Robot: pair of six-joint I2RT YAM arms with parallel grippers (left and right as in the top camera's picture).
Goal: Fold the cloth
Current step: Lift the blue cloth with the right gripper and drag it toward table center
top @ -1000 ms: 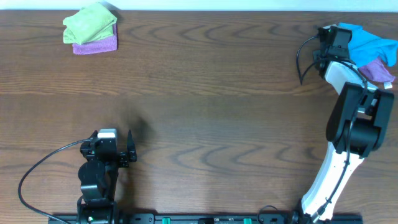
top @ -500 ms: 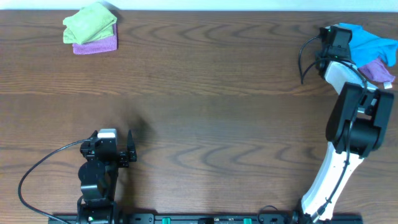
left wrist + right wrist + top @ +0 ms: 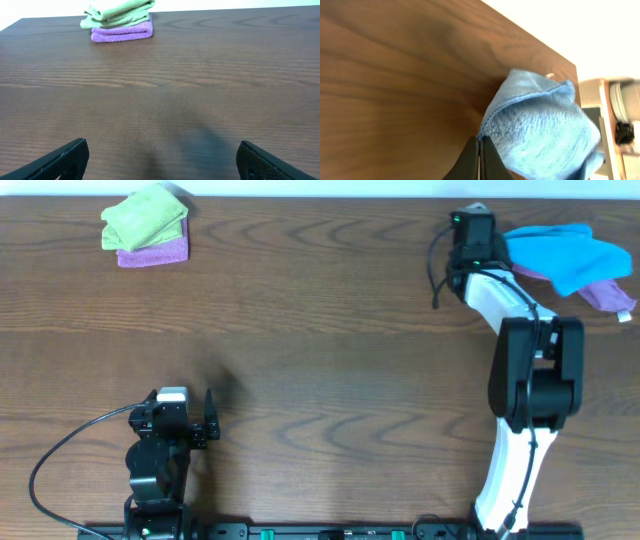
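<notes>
The sky-blue cloth (image 3: 565, 255) lies bunched at the table's far right, stretched out toward the left. My right gripper (image 3: 503, 242) is at its left end. In the right wrist view the cloth (image 3: 540, 130) fills the lower right, and the right gripper (image 3: 479, 142) is shut, its jaws pressed together on the cloth's near edge. My left gripper (image 3: 182, 405) rests at the near left, far from the cloth. Its fingers (image 3: 65, 160) stand wide open over bare wood, with nothing between them.
A purple cloth (image 3: 608, 295) pokes out from under the blue one at the right edge. A folded lime-green cloth (image 3: 145, 215) sits on a purple cloth (image 3: 155, 250) at the far left corner, also seen in the left wrist view (image 3: 120, 12). The table's far edge runs close behind both piles.
The right gripper has shut on the cloth's edge and swung left, dragging the cloth out longer and partly off the purple one. The left arm has not moved.
</notes>
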